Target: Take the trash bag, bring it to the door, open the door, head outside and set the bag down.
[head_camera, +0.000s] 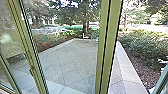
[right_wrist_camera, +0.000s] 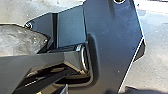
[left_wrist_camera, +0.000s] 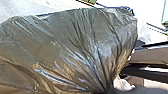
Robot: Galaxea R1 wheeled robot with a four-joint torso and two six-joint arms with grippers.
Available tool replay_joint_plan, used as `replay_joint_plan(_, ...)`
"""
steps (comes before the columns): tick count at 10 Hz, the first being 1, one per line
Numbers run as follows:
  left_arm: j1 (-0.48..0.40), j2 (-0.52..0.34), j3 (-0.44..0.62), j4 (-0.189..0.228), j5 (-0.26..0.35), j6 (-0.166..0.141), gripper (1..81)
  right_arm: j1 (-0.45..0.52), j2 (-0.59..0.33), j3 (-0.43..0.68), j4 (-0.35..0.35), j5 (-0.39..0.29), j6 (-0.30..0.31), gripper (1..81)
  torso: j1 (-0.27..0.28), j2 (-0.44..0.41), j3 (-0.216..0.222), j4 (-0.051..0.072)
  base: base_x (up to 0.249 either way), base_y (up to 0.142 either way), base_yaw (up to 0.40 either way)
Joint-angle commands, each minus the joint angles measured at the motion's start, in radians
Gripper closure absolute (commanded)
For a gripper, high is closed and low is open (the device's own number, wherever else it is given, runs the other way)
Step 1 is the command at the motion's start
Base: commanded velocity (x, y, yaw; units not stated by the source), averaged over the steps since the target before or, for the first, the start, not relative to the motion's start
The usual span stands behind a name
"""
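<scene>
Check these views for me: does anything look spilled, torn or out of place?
Nothing stands out. The trash bag is creased and bunched together at one end, normal for such a bag, with no visible tear or spill. Outside, the paving looks even, with shrubs growing alongside.

Leafy shrubs (head_camera: 145,46) and a tree (head_camera: 85,27) border paving (head_camera: 72,60).

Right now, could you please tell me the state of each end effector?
Left end effector: cannot tell; the trash bag bunches before its camera.
Right end effector: cannot tell.
</scene>
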Motion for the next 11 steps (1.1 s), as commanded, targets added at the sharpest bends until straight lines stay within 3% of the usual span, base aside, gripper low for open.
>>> replay_joint_plan(1, -0.039, -0.001, 0.005, -0.001, 0.055, 0.001, 81.1, 0.032, 0.007, 0.004, 0.008, -0.059, -0.007, 1.0, 0.000, 0.000, 0.000, 0.000, 0.000, 0.000, 0.000)
replay_joint_plan(11, -0.041, 0.002, 0.005, 0.010, 0.064, 0.006, 81.1, 0.030, 0.022, 0.004, 0.002, -0.059, -0.009, 1.0, 0.000, 0.000, 0.000, 0.000, 0.000, 0.000, -0.024)
